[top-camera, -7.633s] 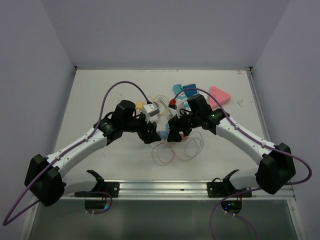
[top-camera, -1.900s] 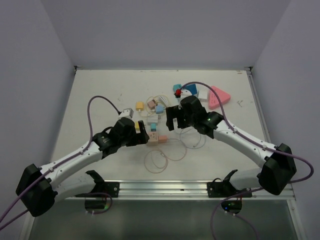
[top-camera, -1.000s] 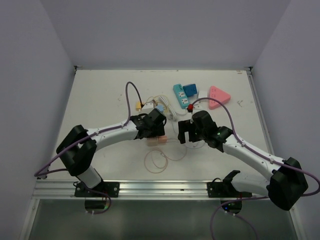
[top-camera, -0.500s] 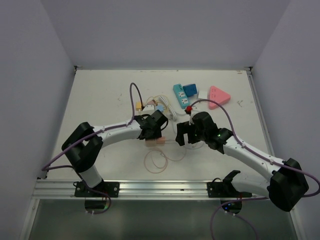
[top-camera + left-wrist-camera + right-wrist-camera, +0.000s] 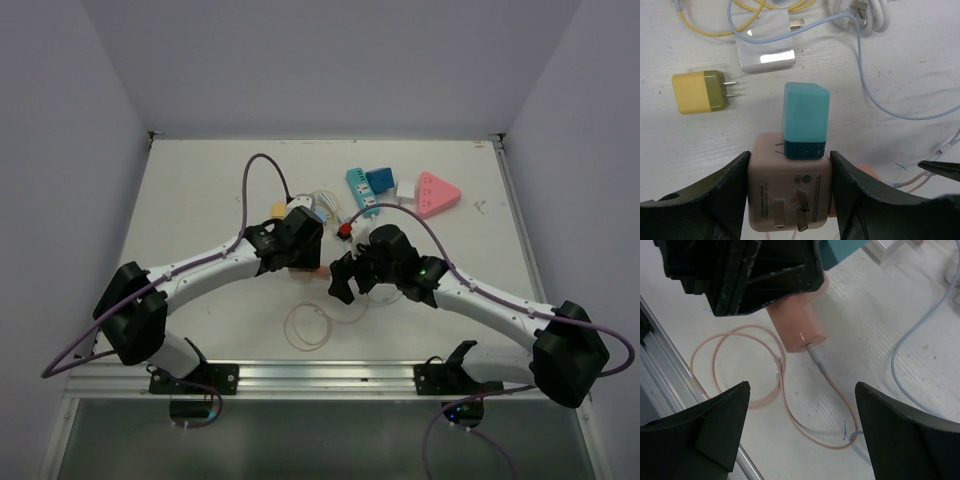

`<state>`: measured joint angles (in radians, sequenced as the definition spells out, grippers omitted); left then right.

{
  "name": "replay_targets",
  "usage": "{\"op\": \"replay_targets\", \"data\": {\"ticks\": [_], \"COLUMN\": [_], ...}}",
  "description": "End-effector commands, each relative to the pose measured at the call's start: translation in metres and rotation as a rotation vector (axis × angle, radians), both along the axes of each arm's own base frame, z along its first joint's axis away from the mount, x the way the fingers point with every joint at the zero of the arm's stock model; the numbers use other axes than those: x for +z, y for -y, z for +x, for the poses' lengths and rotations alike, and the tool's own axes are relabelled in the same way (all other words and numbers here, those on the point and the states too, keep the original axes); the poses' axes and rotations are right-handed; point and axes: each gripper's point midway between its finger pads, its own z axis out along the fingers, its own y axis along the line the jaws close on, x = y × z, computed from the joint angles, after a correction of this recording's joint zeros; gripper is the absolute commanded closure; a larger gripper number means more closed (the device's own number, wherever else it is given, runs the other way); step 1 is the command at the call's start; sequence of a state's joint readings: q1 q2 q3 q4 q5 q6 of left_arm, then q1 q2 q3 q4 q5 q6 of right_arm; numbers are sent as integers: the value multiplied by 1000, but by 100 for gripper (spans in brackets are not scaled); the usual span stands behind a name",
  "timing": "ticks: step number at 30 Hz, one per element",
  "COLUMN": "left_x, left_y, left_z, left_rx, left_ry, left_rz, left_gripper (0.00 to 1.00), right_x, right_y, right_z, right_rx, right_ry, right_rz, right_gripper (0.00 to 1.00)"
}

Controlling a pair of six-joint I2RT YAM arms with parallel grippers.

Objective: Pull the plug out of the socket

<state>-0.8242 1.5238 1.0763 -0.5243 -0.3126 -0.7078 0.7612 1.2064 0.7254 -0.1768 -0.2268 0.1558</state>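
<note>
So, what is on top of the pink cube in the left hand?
A teal plug stands plugged into the pink cube, which the left hand grips on both sides. Its pins are hidden inside the cube.

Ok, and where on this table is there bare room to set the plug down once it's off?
Biggest bare patch: the table's left half, from the left arm's purple cable to the wall. Also bare: the right side between the pink triangular socket and the right arm. Crowded: the centre, chargers and looped cables around the left claw and right claw.
</note>
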Motion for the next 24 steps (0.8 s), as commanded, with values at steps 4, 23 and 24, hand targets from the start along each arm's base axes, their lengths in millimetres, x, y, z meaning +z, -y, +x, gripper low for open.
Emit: {"op": "replay_targets", "data": {"ticks": [4,23,24], "left_x": [56,76,76], "left_y": [12,-4,-4], "left_z": [17,19,19], "left_rx": [-163,-213,-214], "left_ry": [111,51,48], "left_rz": [-99,-122,-118], "left_gripper": [100,100,100], "right_x": [42,45,45], "right_y": [-38,-71,-72], "right_z": [26,35,35], "right_rx": [90,207,211], "right_ry": [194,269,271], "right_rz": [60,48,47], "right_gripper": [11,46,48]}}
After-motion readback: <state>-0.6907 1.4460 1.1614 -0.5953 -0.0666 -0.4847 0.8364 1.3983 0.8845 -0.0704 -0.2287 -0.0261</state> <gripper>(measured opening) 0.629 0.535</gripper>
